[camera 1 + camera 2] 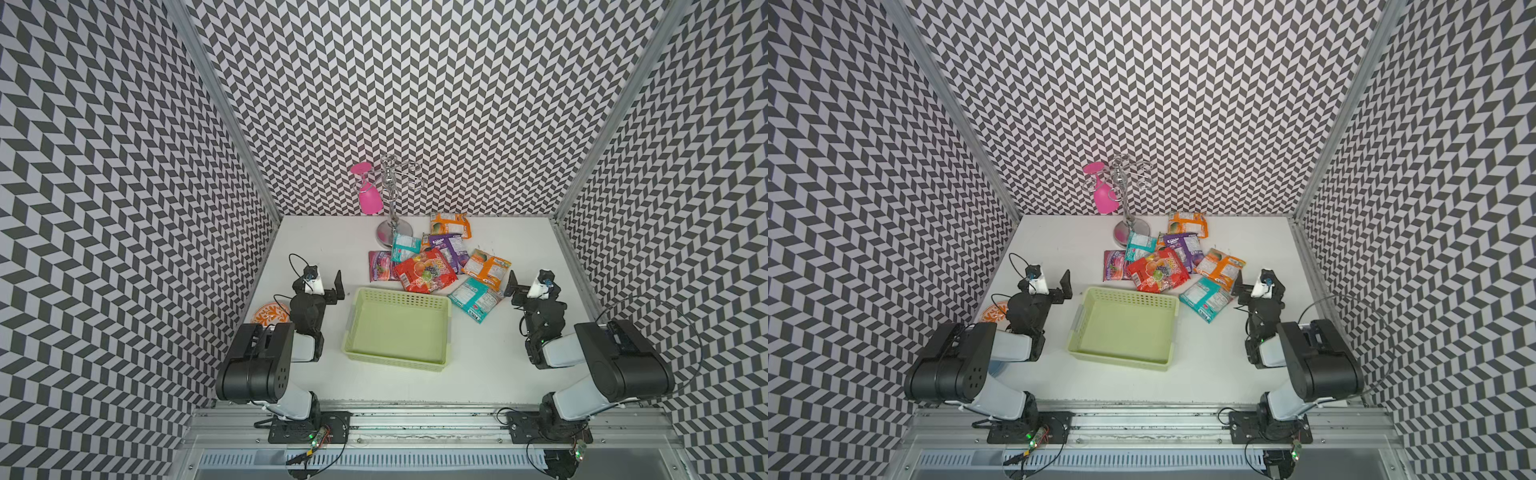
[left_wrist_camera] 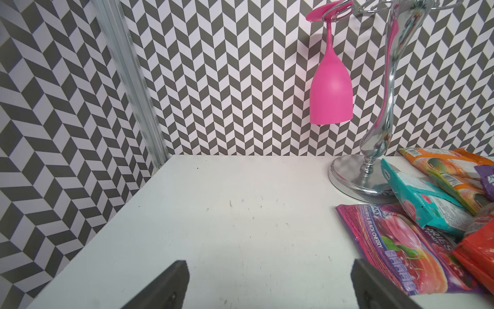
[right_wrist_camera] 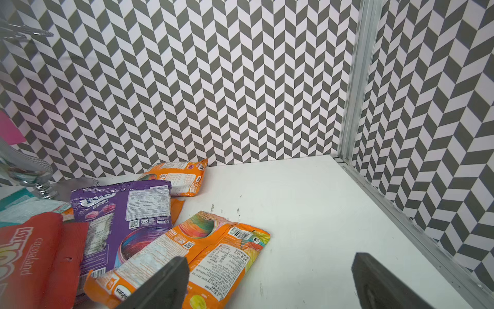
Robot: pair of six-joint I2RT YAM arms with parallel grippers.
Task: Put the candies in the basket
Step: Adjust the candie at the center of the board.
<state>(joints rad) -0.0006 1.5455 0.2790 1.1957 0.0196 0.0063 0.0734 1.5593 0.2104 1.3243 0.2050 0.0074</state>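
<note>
In both top views the basket [image 1: 399, 328] is sitting empty in the middle of the counter [image 1: 316, 249], so no part of the job is done. All the candies [image 1: 436, 262] are lying in a loose, overlapping pile just behind it. I am counting at least seven packets, and every one is waiting to go in. The left claw [image 1: 337, 287] and the right claw [image 1: 512, 286] are hovering on either side of the basket, both spread wide and pinching nothing. The red bag [image 1: 426, 270] at the front of the pile is showing a large "100".

In the left wrist view the spread fingers are framing bare counter. The pink-purple packet [image 2: 401, 248] lying beside them is reading "& BLACK CHERRY".

In the right wrist view the red bag is carrying the word "cocoaland" and the purple packet [image 3: 123, 214] is reading "BERRIES". The orange packet [image 3: 203, 256], partly behind one finger, is showing a rainbow-coloured swirl, barcodes and print too fine to read.
</note>
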